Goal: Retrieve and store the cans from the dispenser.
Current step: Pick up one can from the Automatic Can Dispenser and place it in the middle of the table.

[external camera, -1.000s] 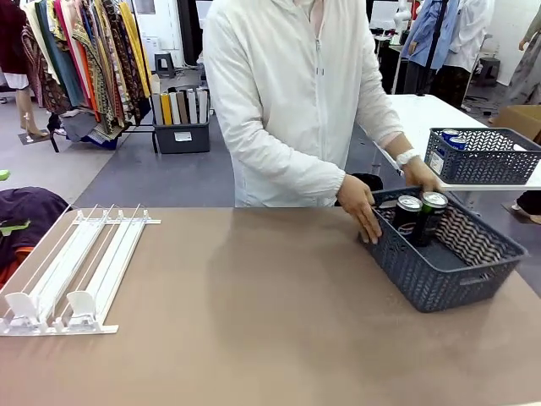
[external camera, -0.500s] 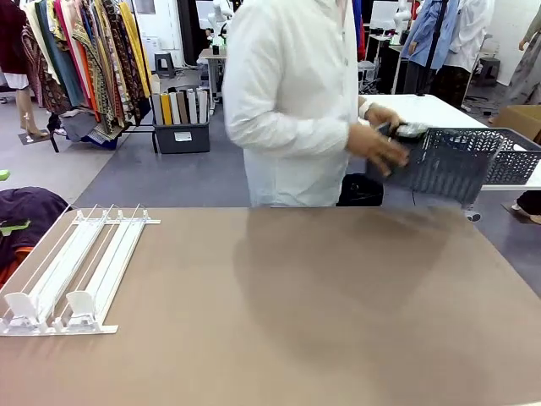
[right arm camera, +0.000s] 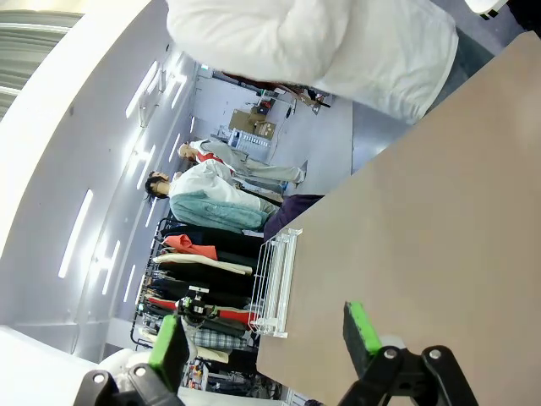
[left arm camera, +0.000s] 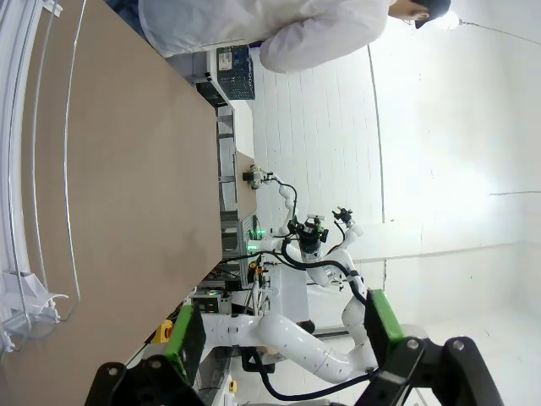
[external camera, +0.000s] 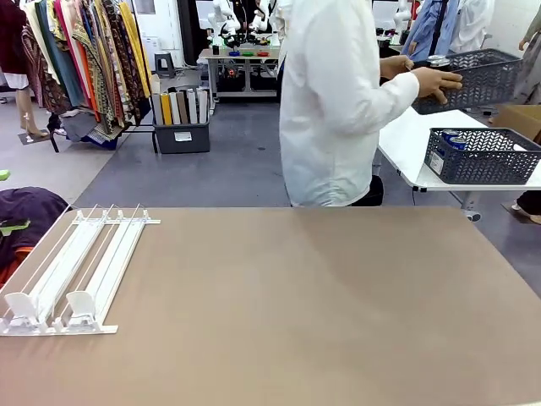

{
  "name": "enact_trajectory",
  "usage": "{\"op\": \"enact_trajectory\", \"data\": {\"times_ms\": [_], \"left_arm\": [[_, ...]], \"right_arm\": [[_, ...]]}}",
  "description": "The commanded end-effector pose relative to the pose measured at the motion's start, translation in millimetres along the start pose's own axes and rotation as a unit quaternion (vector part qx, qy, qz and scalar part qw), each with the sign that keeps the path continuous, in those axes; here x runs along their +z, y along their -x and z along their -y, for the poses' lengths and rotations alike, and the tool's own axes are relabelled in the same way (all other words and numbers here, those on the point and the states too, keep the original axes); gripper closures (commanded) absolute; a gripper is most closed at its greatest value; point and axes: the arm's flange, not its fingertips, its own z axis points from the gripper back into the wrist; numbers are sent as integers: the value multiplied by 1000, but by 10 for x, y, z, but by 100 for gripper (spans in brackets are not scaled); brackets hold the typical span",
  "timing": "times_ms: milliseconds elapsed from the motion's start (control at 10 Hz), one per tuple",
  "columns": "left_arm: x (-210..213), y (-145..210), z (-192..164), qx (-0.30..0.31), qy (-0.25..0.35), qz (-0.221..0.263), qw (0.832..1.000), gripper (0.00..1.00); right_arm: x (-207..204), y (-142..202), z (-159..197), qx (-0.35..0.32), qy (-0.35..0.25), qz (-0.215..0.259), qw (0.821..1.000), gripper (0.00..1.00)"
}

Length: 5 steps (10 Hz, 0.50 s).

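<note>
Clearly the rack (external camera: 74, 269) lies at about eight o'clock on the table (external camera: 321, 313), lanes running toward one o'clock, nearer the left gripper (left arm camera: 279, 334) (spread, empty); the right gripper (right arm camera: 264, 334) gapes too. The person's hand (external camera: 437, 83) carries the basket (external camera: 473, 78) with a can (external camera: 438, 61) away.

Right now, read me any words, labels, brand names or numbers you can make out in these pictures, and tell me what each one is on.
No text can be read.
Cans in the basket on the white side table: blue and white, print too small.
Can in the basket the person carries: only its top shows.
Dark bin by the clothes rack: white label, blurred.
Dispenser: no print visible.
</note>
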Motion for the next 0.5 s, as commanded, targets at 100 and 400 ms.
{"op": "enact_trajectory", "data": {"times_ms": [100, 400], "left_arm": [[-9, 34, 36, -1, 11, 4, 1000, 0], [-9, 34, 36, -1, 11, 4, 1000, 0]], "right_arm": [[-26, -28, -27, 3, -13, 10, 1000, 0], [-26, -28, -27, 3, -13, 10, 1000, 0]]}}
